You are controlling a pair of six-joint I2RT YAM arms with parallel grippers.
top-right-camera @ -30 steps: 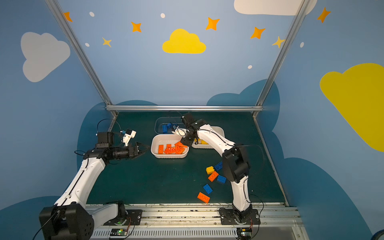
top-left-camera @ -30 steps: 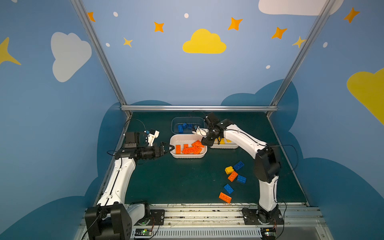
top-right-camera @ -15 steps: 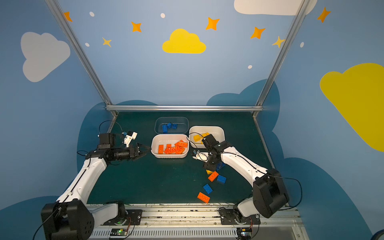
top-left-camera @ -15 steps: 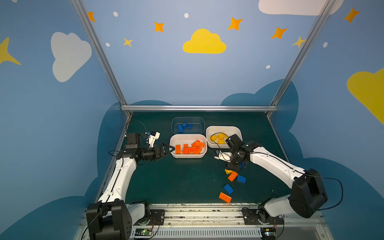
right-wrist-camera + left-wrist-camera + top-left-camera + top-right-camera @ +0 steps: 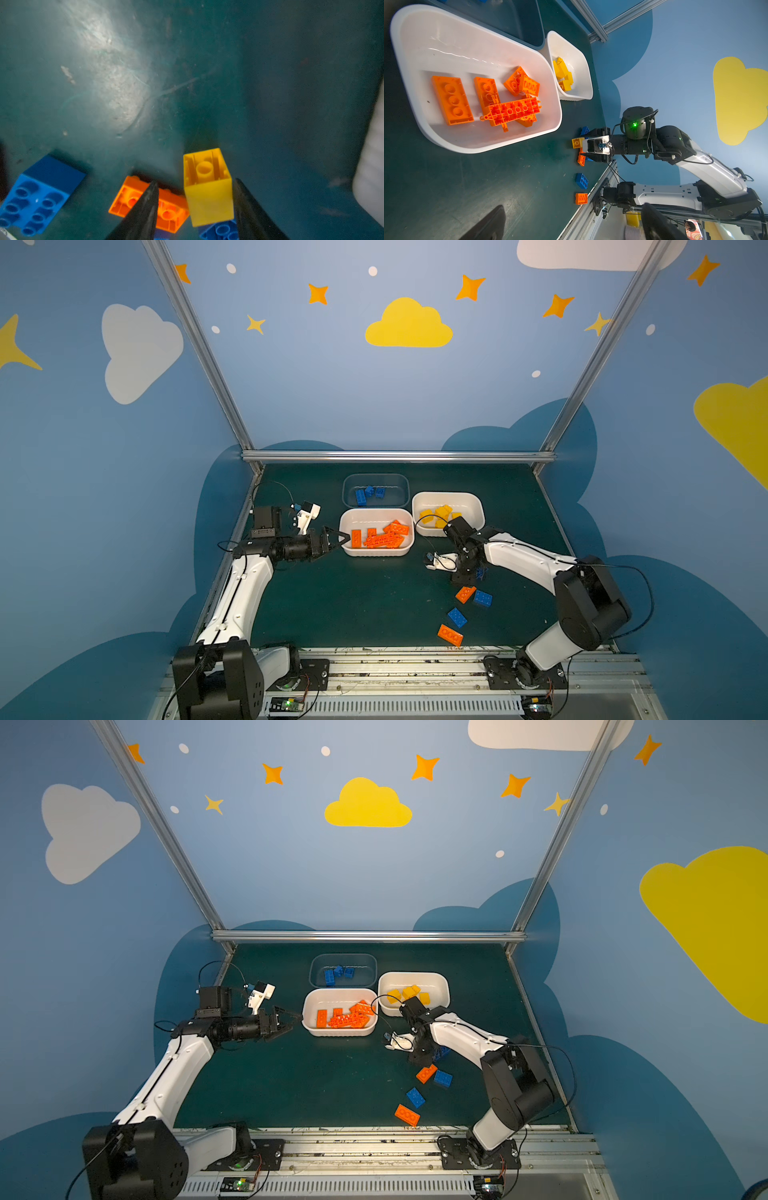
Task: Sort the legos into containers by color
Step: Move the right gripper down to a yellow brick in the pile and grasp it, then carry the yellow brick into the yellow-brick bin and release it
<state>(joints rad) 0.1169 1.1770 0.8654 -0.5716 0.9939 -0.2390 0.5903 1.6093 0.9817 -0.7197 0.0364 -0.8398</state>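
My right gripper (image 5: 195,181) is down at the loose legos on the mat, open, its fingers either side of a yellow brick (image 5: 207,197) lying on its side, with a gap on one side. In both top views this gripper (image 5: 463,580) hides that brick. An orange brick (image 5: 465,594) and blue bricks (image 5: 483,598) lie beside it. The transparent tub (image 5: 376,477) holds blue bricks, one white tub (image 5: 376,553) orange ones, the other white tub (image 5: 478,506) yellow ones. My left gripper (image 5: 338,545) hovers open and empty at the orange tub's left end.
A blue brick (image 5: 457,617) and an orange brick (image 5: 450,635) lie near the mat's front edge, close to the metal rail (image 5: 374,655). The right arm's elbow (image 5: 590,605) stands at the front right. Blue walls enclose the mat on three sides.
The right arm has swung from the tubs at the back down to the loose pile at the front right, over the yellow brick. The left arm has barely moved.
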